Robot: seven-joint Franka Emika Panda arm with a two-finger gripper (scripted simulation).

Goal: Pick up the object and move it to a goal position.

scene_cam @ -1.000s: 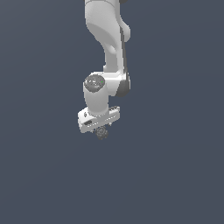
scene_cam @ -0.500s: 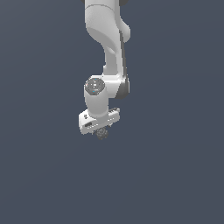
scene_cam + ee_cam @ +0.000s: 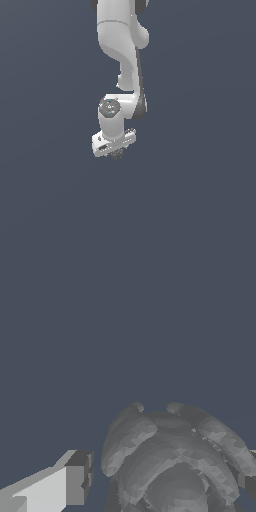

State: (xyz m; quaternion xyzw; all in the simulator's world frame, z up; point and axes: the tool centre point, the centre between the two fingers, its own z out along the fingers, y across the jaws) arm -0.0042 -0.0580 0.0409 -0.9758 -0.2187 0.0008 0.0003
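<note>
The object (image 3: 117, 154) is a tiny dark grey knobbly lump sitting between the fingertips of my white gripper (image 3: 116, 151), under the wrist at the middle of the exterior view. In the wrist view the object (image 3: 175, 461) fills the space between the two fingers (image 3: 75, 483). The right one touches it. A thin sliver of background shows beside the left one. The gripper (image 3: 165, 483) is open around the object. The lower part of the object is cut off by the picture edge in the wrist view.
The white arm (image 3: 122, 55) comes down from the top of the exterior view. Around it there is only a plain dark blue-grey surface (image 3: 200, 200). No other object, marker or edge shows.
The wrist and gripper have shifted slightly downward in the exterior view. The object has stayed where it was.
</note>
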